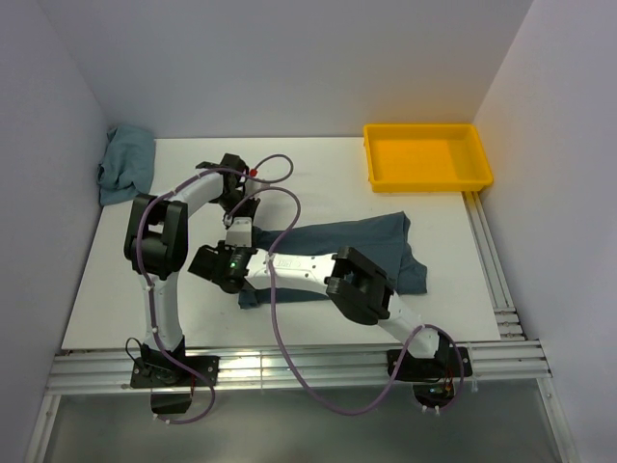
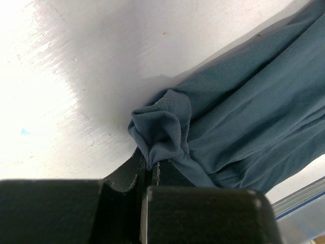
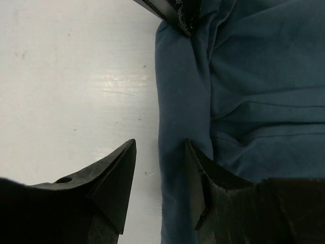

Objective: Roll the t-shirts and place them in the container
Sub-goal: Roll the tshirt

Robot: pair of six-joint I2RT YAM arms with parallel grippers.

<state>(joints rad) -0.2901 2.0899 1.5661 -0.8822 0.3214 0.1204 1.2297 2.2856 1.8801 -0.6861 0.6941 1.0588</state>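
A dark slate-blue t-shirt [image 1: 357, 246] lies stretched across the middle of the table, bunched into long folds. My left gripper [image 2: 154, 163] is shut on a puckered fold at the shirt's end [image 2: 162, 127], near the table surface. My right gripper [image 3: 160, 143] is open and straddles the shirt's folded edge [image 3: 175, 152]. One of its fingers [image 3: 119, 173] is over bare table and the other finger [image 3: 203, 178] is on the cloth. In the top view both wrists meet over the shirt's left end [image 1: 249, 297] and hide the fingertips. A second t-shirt [image 1: 125, 164] lies crumpled at the back left corner.
A yellow tray [image 1: 427, 178] stands at the back right. White walls close in the table on the left, back and right. Aluminium rails [image 1: 289, 367] run along the near edge and the right side. The arms' cables loop over the table's middle.
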